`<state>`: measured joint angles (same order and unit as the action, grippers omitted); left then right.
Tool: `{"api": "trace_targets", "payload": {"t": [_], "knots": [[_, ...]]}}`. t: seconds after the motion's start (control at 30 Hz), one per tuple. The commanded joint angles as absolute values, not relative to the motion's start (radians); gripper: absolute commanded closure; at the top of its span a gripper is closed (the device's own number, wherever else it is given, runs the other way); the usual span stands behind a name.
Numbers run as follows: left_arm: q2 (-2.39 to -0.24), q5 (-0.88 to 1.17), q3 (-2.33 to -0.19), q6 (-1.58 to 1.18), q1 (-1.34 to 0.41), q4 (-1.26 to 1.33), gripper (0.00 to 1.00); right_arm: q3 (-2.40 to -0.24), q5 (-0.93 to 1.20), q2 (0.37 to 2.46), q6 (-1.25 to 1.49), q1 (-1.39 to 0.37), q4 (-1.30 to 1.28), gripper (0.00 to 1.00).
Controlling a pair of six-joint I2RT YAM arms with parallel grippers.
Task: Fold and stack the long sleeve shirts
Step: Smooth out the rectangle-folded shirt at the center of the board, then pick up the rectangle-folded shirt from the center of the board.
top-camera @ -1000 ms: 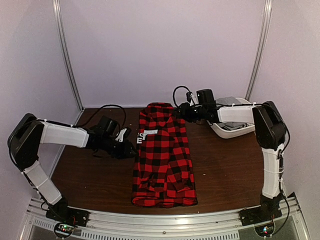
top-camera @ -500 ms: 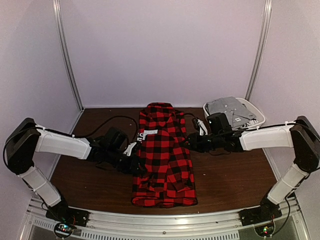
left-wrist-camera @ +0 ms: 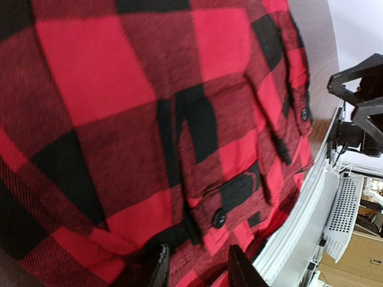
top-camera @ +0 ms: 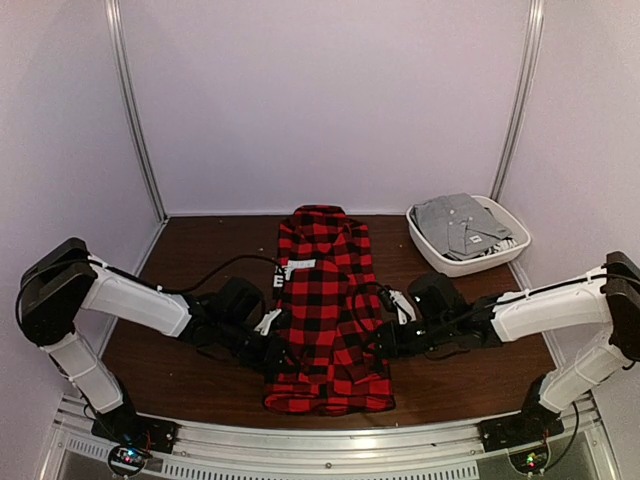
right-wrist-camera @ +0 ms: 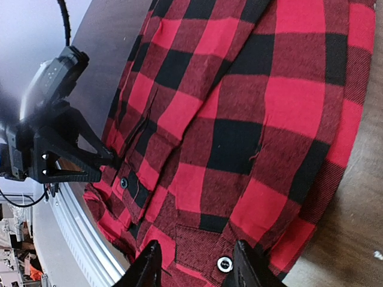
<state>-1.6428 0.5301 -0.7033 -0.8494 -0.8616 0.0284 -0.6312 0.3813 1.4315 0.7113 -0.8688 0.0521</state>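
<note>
We see the red-and-black check flannel shirt [top-camera: 328,310] lying flat in the centre of the dark brown wooden table [top-camera: 460,385]. Its long axis runs from the collar at upper centre of the top view down to the hem at lower centre. The left gripper [top-camera: 272,342] sits at the shirt's left edge and the right gripper [top-camera: 386,340] at its right edge, both level with its lower third and about equally near. Each wrist view shows jaws partly parted over flat cloth, pinching nothing that we can make out. At upper right, a white plastic basin [top-camera: 455,266] holds a grey folded garment [top-camera: 462,220].
</note>
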Motion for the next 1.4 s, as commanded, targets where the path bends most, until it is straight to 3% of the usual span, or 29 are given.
{"api": "trace_targets", "payload": {"t": [0.0, 0.6, 0.9, 1.37], "knots": [[-1.662, 0.551, -0.642, -0.885, -0.866, 0.059, 0.65, -0.587, 0.344, 1.448, 0.766, -0.929, 0.078, 0.58], [-1.382, 0.403, -0.64, -0.829, -0.861, -0.257, 0.62, -0.495, 0.27, 1.305, 0.839, -0.973, -0.119, 0.58], [-1.383, 0.442, -0.559, -0.858, -0.82, -0.182, 0.57, -0.432, 0.29, 1.277, 0.886, -0.932, -0.053, 0.55], [-1.519, 0.499, -0.571, -0.875, -0.818, -0.088, 0.57, -0.365, 0.331, 1.309, 0.941, -0.919, 0.1, 0.55]]}}
